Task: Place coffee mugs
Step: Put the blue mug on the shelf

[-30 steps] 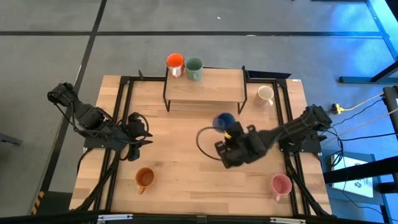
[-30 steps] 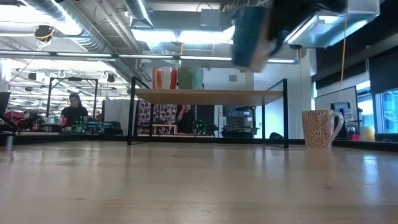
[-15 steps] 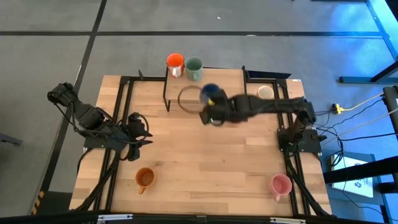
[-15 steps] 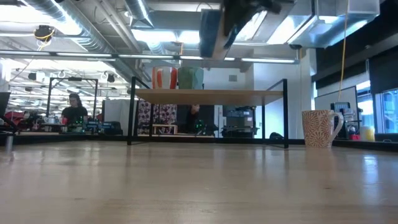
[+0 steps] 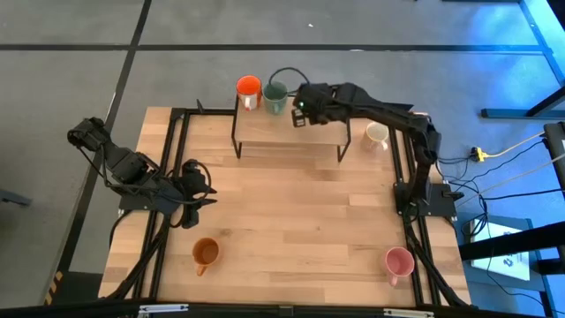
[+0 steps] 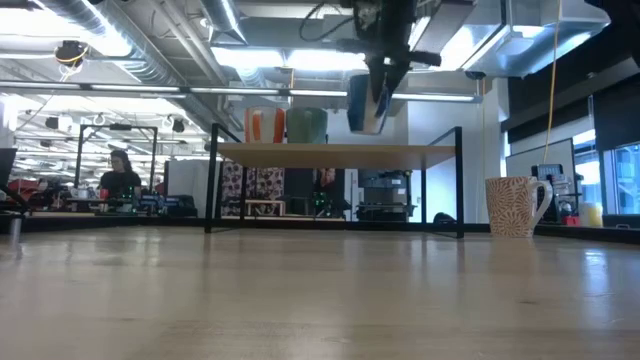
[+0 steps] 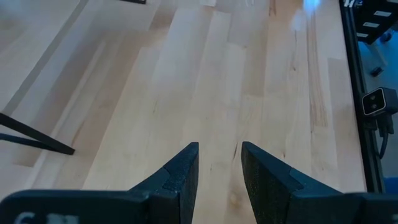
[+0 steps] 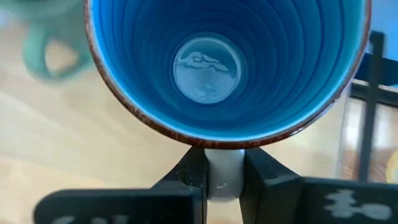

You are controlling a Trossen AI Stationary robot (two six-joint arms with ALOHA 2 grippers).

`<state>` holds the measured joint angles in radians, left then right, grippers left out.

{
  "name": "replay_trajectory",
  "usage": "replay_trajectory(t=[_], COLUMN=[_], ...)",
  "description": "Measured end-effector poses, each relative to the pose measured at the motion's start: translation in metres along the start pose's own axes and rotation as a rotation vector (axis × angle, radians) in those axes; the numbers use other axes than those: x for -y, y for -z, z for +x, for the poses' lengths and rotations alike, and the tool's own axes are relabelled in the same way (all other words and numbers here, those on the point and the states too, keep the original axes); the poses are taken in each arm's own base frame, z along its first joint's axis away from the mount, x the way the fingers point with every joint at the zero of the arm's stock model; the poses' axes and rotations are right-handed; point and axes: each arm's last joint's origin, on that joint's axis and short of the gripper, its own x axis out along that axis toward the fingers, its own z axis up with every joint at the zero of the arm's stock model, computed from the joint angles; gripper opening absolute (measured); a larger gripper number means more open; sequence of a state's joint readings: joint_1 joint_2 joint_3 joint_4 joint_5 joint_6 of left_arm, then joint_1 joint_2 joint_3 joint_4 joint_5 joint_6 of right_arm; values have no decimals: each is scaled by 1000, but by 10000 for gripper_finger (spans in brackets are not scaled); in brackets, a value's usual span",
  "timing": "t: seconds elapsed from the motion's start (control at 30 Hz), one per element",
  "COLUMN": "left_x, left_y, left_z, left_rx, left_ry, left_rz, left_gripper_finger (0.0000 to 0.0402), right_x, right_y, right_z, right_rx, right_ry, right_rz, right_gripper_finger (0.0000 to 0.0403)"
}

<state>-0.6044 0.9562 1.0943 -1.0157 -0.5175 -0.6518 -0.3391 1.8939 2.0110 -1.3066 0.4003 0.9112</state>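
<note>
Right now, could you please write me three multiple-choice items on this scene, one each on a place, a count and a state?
1. Where is the dark blue mug?
A. In the air above the raised shelf, beside the green mug
B. On the table by the orange mug
C. Next to the pink mug

2. How many mugs stand on the raised shelf?
A. None
B. Two
C. Four

3. What is the right claw doing?
A. Hanging open over the table
B. Gripping the pink mug
C. Shut on the dark blue mug's handle

Answers:
1 A: the low view shows it clear of the shelf top.
2 B: only the red-orange mug and the green one stand there.
3 C: the right wrist view shows its fingers pinching the handle.
</note>
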Motion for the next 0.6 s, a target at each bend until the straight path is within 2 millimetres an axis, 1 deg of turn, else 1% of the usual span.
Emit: replay_trajectory(t=[0.07, 0.2, 0.33, 0.5, 0.6], left_x=[0, 0, 0, 0, 0], left_y=[0, 0, -1, -1, -1], left_z=[0, 0, 0, 0, 0], left_rx=[2, 12, 16, 18, 17], left_ry=[-3, -15, -14, -13, -13], left_rz=[0, 0, -4, -20, -22], left_gripper_finger=[115, 115, 115, 115, 115], right_x=[1, 0, -5, -12, -14], right_y=[-9, -18, -17, -13, -15], right_z=[7, 22, 37, 50, 51], right_rx=[6, -3, -37, -47, -34], right_ry=[-24, -44, -43, -25, -47], right_rz=[35, 69, 62, 48, 58], right_gripper_finger=[34, 34, 34, 34, 38])
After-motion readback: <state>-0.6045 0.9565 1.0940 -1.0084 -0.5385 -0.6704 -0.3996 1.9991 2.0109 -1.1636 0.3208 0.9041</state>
